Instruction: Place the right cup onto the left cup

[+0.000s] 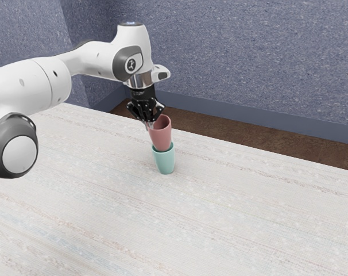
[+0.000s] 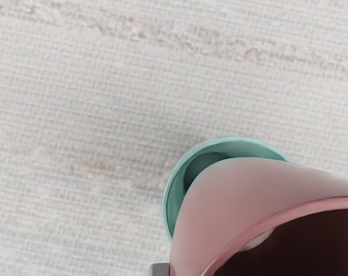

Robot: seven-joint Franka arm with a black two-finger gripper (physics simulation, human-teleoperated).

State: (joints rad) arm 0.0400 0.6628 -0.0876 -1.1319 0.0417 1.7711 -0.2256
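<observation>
Our gripper (image 1: 150, 124) points down over the desk (image 1: 231, 213), and we have it closed on the rim of the pink cup (image 1: 161, 137), one finger outside the wall and, as far as we can make out, the other just inside the mouth. The pink cup hangs right below our gripper, mouth up, off to one side of the fingertips. Directly beneath it we see the teal cup (image 1: 165, 163), standing upright on the desk with its mouth open toward our gripper. The base of the pink cup sits within the teal cup's mouth, and most of the pink cup rises above that rim. From our wrist view, a crescent of the teal cup's inside shows beside the pink wall. Beyond our gripper, past the desk's edge, lies a brown floor (image 1: 248, 138) against a blue-grey wall (image 1: 248, 52)
</observation>
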